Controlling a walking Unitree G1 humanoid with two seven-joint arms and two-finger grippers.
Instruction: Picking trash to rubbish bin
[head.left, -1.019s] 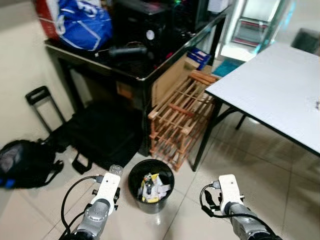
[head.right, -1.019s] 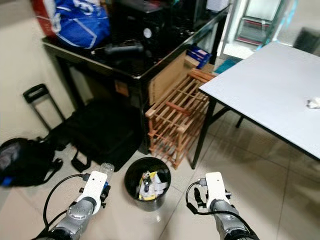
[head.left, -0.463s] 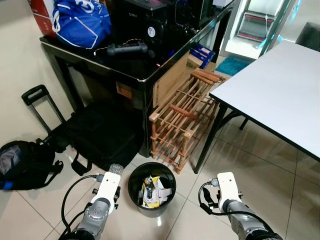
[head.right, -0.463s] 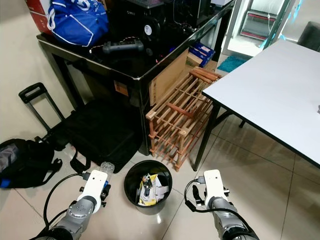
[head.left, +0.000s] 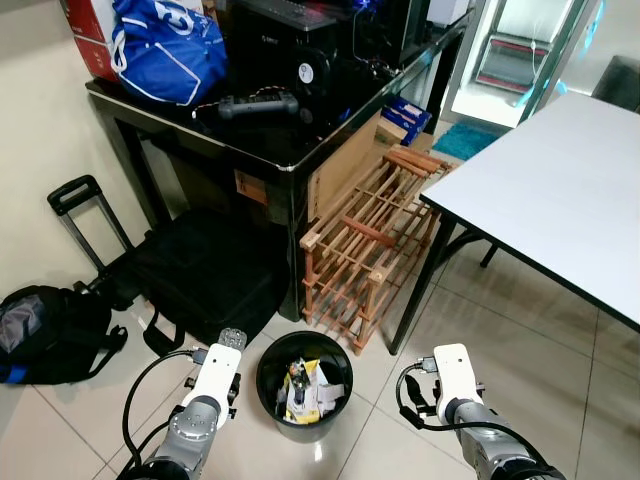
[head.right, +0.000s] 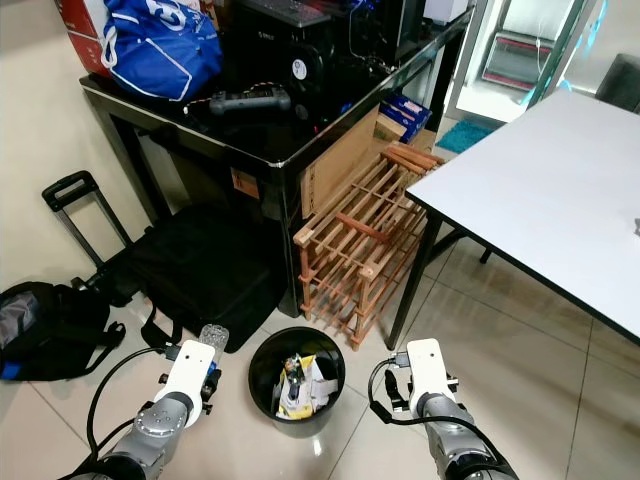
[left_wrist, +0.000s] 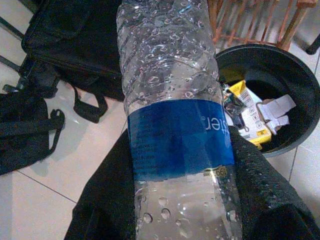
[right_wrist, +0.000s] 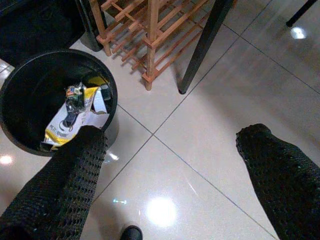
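A pale tiled floor (head.left: 560, 330) spreads in front of me, with a black glass-topped desk (head.left: 270, 150) against the wall and a white table (head.left: 560, 190) off to my right. A wooden rack (head.left: 365, 250) stands between them, and a black suitcase (head.left: 200, 270) with a pull handle lies under the desk, next to a dark backpack (head.left: 50, 335) on the floor. A blue bag (head.left: 165, 45) sits on the desk top.

A black bin (head.left: 303, 385) stands on the tiles just in front of the rack, between my two arms, with yellow and white wrappers (head.left: 305, 385) inside it.

My left gripper (left_wrist: 180, 170) is closed around a clear plastic bottle (left_wrist: 175, 120) with a blue label, its fingers (left_wrist: 260, 185) pressed against both sides of the label. The bottle is beaded with droplets and is held just beside the bin, to its left, above the tiles rather than over the opening.

My right gripper (right_wrist: 175, 170) is spread wide with nothing between its fingers (right_wrist: 75, 170). It hovers above bare floor just to the right of the bin.
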